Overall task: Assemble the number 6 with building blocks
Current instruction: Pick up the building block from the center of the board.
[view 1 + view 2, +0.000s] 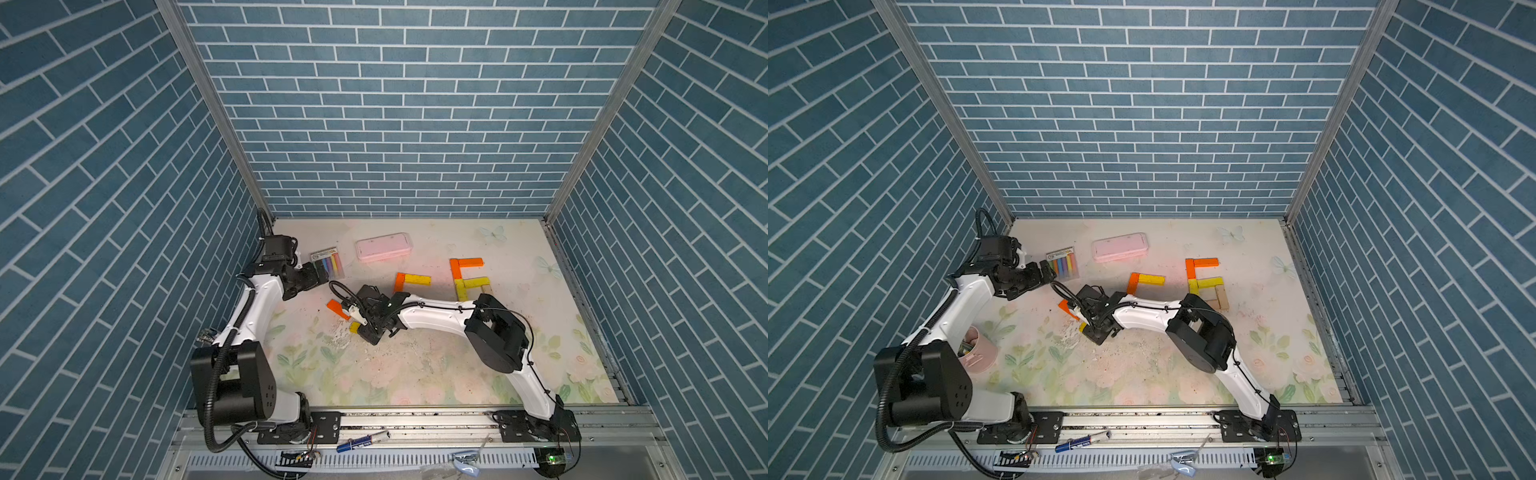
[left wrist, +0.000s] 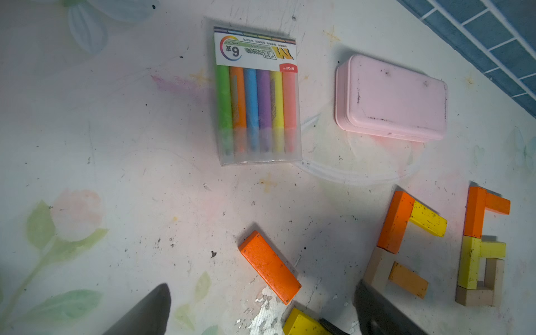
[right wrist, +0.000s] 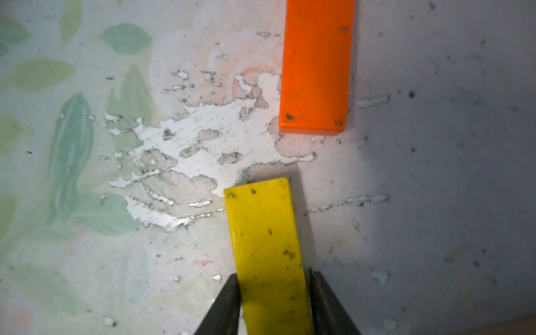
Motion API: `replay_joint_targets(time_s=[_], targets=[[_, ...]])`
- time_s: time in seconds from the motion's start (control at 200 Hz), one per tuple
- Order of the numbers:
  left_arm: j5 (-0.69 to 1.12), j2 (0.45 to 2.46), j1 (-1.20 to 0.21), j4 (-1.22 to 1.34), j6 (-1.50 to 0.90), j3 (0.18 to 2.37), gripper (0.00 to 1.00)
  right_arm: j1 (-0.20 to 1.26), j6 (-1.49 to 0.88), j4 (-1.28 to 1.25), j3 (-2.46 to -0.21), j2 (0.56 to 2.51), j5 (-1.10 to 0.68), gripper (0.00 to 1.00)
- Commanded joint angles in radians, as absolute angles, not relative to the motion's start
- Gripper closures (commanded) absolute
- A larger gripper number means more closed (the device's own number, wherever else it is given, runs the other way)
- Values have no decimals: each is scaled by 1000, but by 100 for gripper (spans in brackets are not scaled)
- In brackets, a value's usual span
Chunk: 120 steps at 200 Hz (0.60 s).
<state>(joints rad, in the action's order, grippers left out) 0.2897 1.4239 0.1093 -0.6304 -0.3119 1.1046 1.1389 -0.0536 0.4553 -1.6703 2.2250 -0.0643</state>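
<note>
My right gripper (image 3: 274, 293) is shut on one end of a yellow building block (image 3: 265, 246), low over the mat near the middle (image 1: 354, 327). A loose orange block (image 3: 316, 66) lies just beyond it (image 1: 337, 309). Further right stands the number 6 (image 2: 478, 246) of orange, yellow and tan bars (image 1: 467, 282). Beside it, an orange, a yellow, a tan and a pale orange bar form a second group (image 2: 400, 240). In both top views the right arm hides part of that group. My left gripper (image 1: 316, 276) hangs open and empty by the chalk pack.
A clear pack of coloured chalks (image 1: 328, 262) and a pink case (image 1: 383, 246) lie toward the back of the floral mat. A pink cup (image 1: 978, 349) stands behind the left arm. Blue brick walls close in three sides. A worn white patch (image 3: 188, 145) marks the mat.
</note>
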Motion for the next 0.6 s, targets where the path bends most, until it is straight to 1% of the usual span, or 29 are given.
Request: replay_joint_targets(time_s=[0.0, 0.11, 0.165, 0.32, 0.48, 0.595], targets=[[300, 1418, 117, -623, -333, 1109, 1, 1158, -78, 547, -1694, 2255, -70, 78], [310, 1413, 117, -621, -338, 1109, 1, 1158, -123, 533, -1669, 2200, -40, 84], [314, 1409, 117, -617, -341, 1106, 1, 1158, -156, 512, -1636, 2125, -24, 85], [324, 1405, 116, -613, -344, 1101, 1, 1159, -309, 378, -1435, 1924, 54, 86], [312, 1392, 104, -606, -345, 1092, 1, 1159, -514, 301, -1240, 1704, 177, 86], [313, 1398, 84, -609, -343, 1094, 1, 1158, -694, 353, -1153, 1585, 330, 87]])
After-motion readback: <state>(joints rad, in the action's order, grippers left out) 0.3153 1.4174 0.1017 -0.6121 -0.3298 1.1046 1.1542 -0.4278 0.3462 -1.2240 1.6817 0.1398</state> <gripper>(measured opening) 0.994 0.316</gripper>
